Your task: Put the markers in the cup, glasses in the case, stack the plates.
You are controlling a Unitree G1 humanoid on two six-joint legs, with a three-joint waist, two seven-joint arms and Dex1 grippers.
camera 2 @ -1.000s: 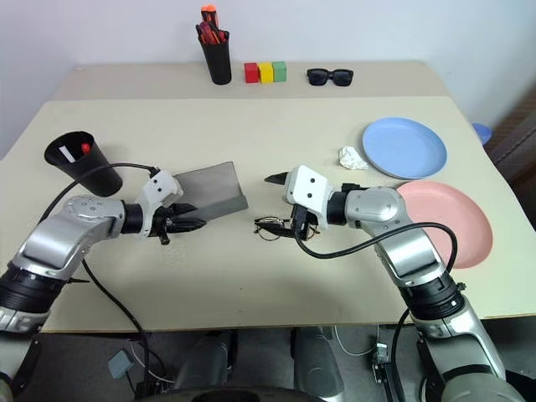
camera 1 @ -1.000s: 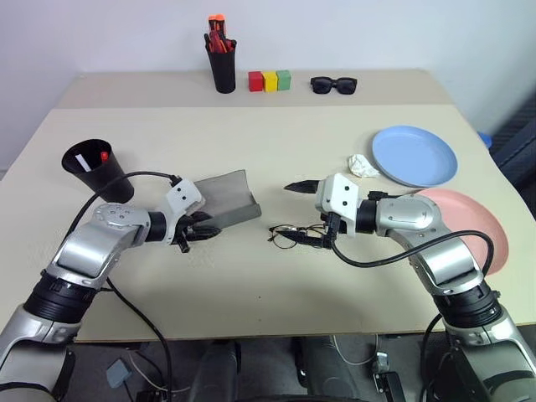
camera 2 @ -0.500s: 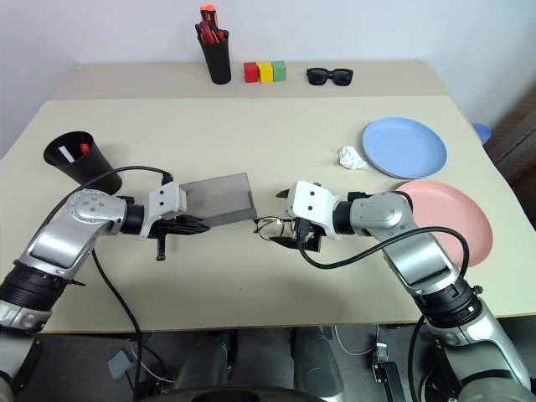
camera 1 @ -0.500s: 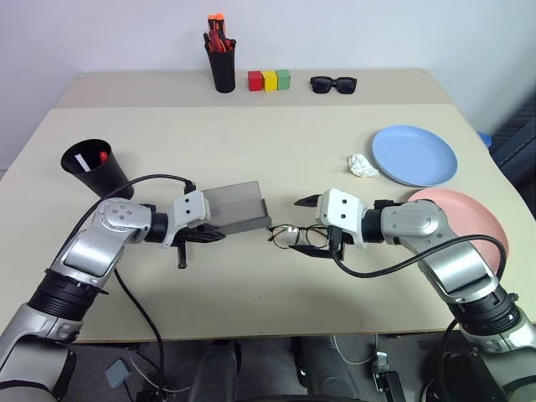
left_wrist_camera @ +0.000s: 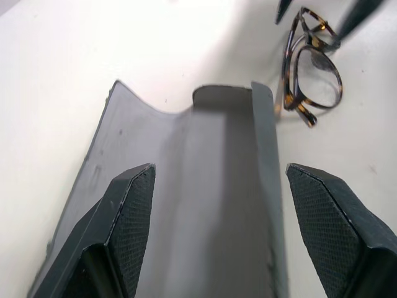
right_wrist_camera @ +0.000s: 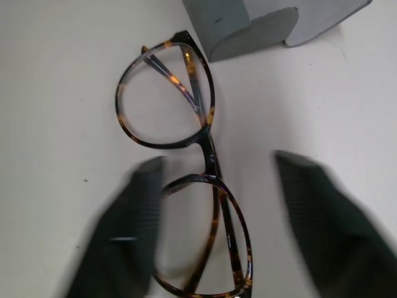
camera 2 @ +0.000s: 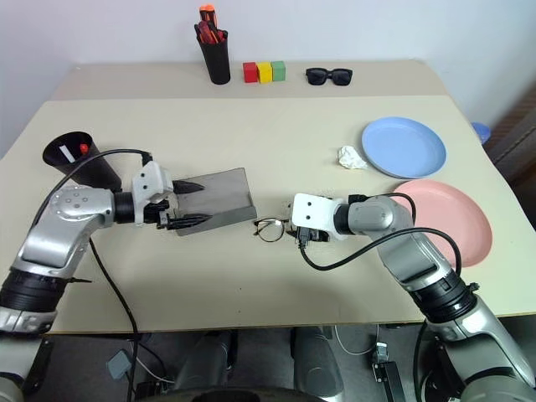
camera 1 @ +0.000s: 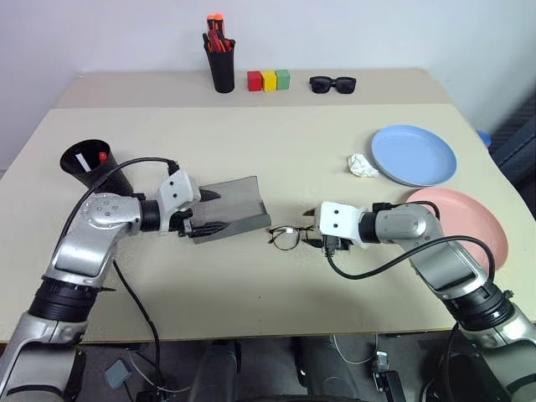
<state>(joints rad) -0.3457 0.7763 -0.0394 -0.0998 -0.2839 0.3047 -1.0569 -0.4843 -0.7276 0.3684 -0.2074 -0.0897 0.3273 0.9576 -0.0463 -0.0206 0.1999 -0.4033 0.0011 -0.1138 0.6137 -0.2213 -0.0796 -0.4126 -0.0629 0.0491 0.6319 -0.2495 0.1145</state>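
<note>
A beige tabletop (camera 1: 276, 142) seen from above, with two robot arms reaching in from the near edge.

The left gripper (camera 1: 203, 211) sits at about 9 o'clock from the centre. Its jaws stand wide apart, both fingers over the open grey case (camera 1: 228, 216), whose lid tilts up behind it. In the left wrist view the fingers (left_wrist_camera: 133, 211) are over the case without clearly pressing it; whether they touch is hard to tell.

The brown-rimmed glasses (camera 1: 291, 236) lie folded on the tabletop just beside the case's right end, toward 3 o'clock from it, outside the case.

The right gripper (right_wrist_camera: 229, 223) is at the glasses, coming from 3 o'clock. In the right wrist view its two fingers are blurred and stand apart, one on either side of the near lens; the jaws are partly open and have not clamped the frame.

The black cup (camera 1: 94, 169) stands at 10 o'clock near the left edge, with the red-capped and white markers (camera 1: 90, 157) inside. The blue plate (camera 1: 414, 156) lies at 2 o'clock, the pink plate (camera 1: 469, 222) at 3 o'clock, side by side and unstacked. A crumpled white scrap (camera 1: 363, 166) lies just beside the blue plate.

Along the far edge at 12 o'clock: a pen holder (camera 1: 222, 63) with orange-red pens, three coloured blocks (camera 1: 269, 80) and black sunglasses (camera 1: 333, 84).
</note>
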